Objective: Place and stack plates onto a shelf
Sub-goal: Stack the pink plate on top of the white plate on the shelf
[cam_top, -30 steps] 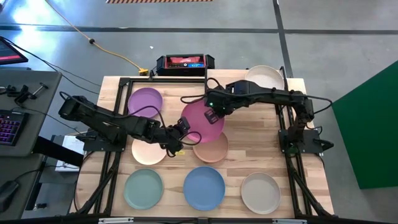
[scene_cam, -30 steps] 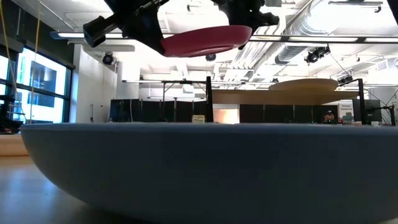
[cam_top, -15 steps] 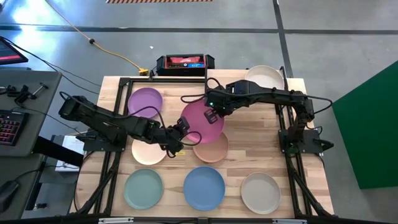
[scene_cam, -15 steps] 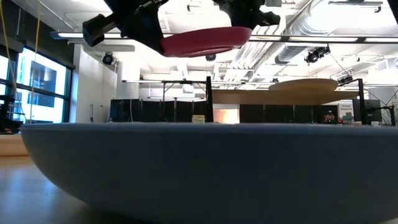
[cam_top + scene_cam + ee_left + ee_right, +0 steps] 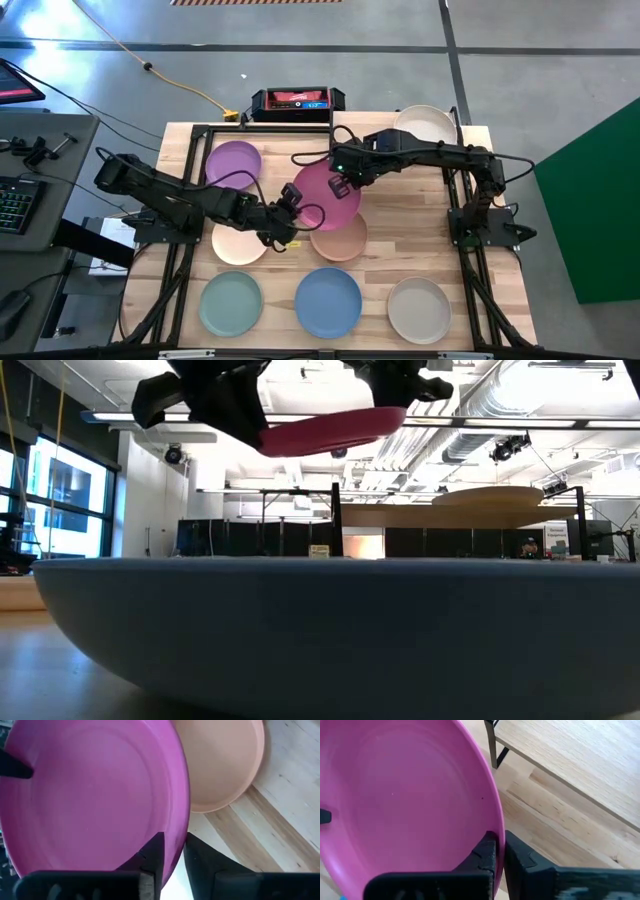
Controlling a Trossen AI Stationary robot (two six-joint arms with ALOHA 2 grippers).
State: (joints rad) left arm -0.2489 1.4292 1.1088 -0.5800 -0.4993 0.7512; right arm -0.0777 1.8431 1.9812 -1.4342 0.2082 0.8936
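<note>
1. One plate [image 5: 327,194] hangs in the air above the middle of the table [image 5: 400,250] — the left gripper [image 5: 293,203] clamps its left rim, the right gripper [image 5: 340,186] its far edge.
2. Partly beneath it lies a second plate [image 5: 340,240].
3. Left of that lies another plate [image 5: 235,245].
4. The shelf [image 5: 395,175] stands just right of the held plate — a far-right plate [image 5: 425,124] sits on top of it.
5. Three plates [image 5: 329,301] line the near edge.

The big light-wood tabletop [image 5: 400,240] carries round matte plates: purple [image 5: 233,162] far left, peach [image 5: 238,243] and terracotta brown [image 5: 340,238] mid-table, and mint green [image 5: 231,304], blue [image 5: 328,301] and beige [image 5: 419,309] nearest (a row of three).
</note>
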